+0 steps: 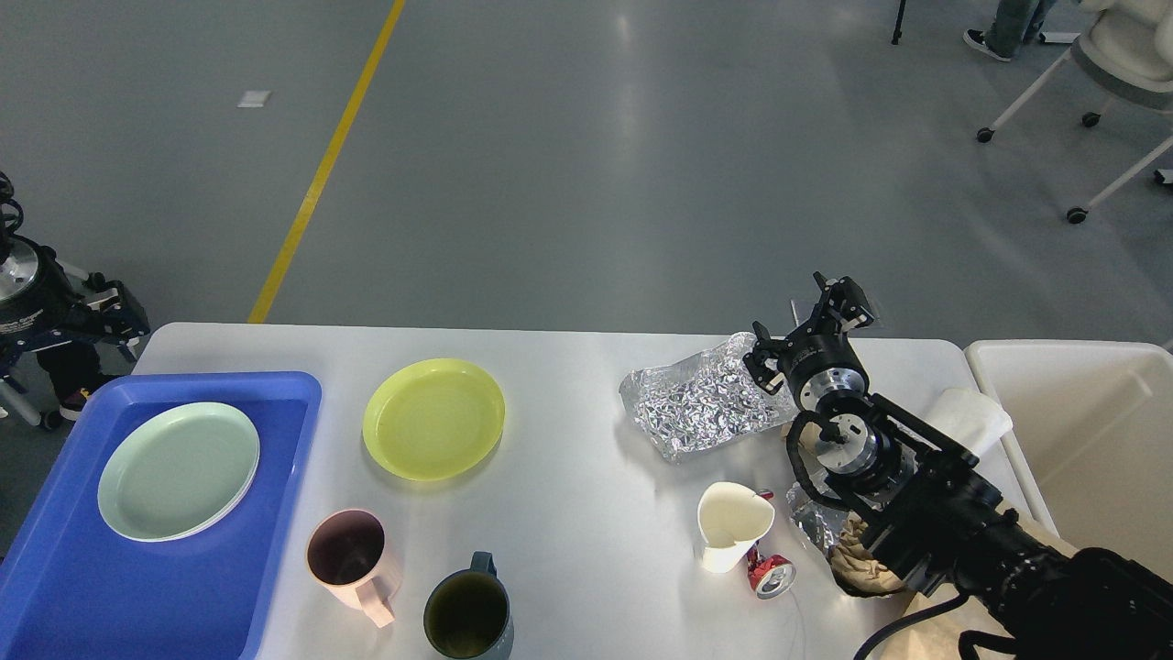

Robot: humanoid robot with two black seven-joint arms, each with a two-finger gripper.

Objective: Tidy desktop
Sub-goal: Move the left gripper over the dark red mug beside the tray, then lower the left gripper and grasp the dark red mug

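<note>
Desktop: glossy white-grey slab, rounded corners, spans most of lower frame.

Left end: blue plastic tray, raised rim, hanging off the near-left edge; pale green plate lying flat in it. Just right of tray: yellow-green plate, round, shallow, glossy. Near edge: pink mug and dark grey-green mug, both upright, apart from each other.

Right half cluttered: crumpled foil sheet, shiny, wrinkled; dented white paper cup, upright; crushed red can touching its base; brown crumpled paper partly under the arm; white wad near the right edge.

Right gripper at far-right corner of foil, above far table edge; fingers spread, nothing between them. Left gripper off the table past the far-left corner; dark, jaw state impossible to tell.

Off-white bin beside the right table edge. Open room: middle strip between yellow-green plate and foil, plus far edge centre.
</note>
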